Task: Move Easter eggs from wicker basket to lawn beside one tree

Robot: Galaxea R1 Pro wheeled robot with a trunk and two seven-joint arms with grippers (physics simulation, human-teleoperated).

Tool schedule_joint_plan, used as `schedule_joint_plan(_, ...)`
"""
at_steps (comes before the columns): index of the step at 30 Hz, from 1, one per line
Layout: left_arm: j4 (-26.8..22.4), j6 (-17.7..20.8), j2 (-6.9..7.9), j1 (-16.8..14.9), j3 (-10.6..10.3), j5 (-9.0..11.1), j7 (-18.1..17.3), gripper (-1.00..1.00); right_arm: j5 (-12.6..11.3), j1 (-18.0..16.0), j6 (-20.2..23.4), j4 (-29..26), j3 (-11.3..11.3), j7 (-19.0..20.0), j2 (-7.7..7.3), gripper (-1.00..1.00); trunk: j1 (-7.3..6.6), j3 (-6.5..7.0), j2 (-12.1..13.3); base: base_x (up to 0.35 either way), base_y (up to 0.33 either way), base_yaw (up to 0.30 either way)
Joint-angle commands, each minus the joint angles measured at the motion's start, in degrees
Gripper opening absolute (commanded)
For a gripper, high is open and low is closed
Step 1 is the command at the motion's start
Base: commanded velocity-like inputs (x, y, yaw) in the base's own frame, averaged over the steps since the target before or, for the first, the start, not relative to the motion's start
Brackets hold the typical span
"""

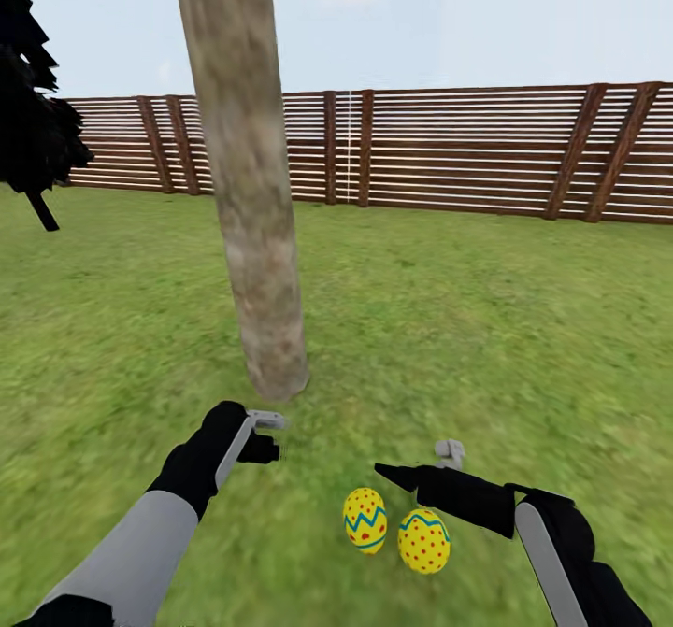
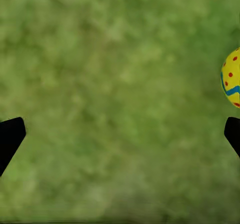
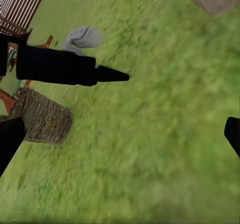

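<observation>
Two yellow Easter eggs with red dots and blue zigzags lie side by side on the lawn [image 1: 486,347], one egg [image 1: 365,520] to the left of the other egg [image 1: 423,541]; the third is out of view. They rest a short way in front and to the right of the tree [image 1: 252,235]. My left gripper [image 1: 262,445] hangs open over bare grass near the trunk's foot, with an egg [image 2: 232,79] off to one side. My right gripper [image 1: 397,473] is open and empty, low, just behind the eggs. The wicker basket [image 3: 45,116] stands upright further off on the grass.
A brown slat fence [image 1: 467,150] closes off the garden behind the tree. A near-black columnar tree [image 1: 33,113] stands at the far left. Open grass stretches to the right of the trunk and around the eggs.
</observation>
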Motion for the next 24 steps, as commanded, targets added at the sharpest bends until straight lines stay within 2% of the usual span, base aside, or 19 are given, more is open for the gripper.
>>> schedule_joint_plan(1,0.10,0.19,0.02,-0.06,-0.08,0.46,0.48,1.00,0.13,-0.02,0.29,-0.03,-0.09,0.26,-0.01,1.00,-0.03,0.17,0.00,0.000,0.000,0.292)
schedule_joint_plan(8,0.49,0.19,0.08,-0.11,0.04,0.41,0.51,1.00,0.18,-0.02,0.30,-0.01,-0.05,0.07,0.03,1.00,-0.22,1.73,0.09,0.000,0.000,0.291)
schedule_joint_plan(13,0.54,0.19,0.16,-0.11,0.05,0.40,0.54,1.00,0.13,-0.02,0.36,-0.01,0.22,-2.46,0.07,1.00,-0.34,2.83,0.16,0.000,0.000,0.290)
schedule_joint_plan(24,0.33,0.19,0.21,-0.12,0.12,0.47,0.59,1.00,0.07,-0.02,0.37,-0.01,0.48,-4.53,0.12,1.00,-0.34,2.83,0.16,-0.026,0.008,0.290)
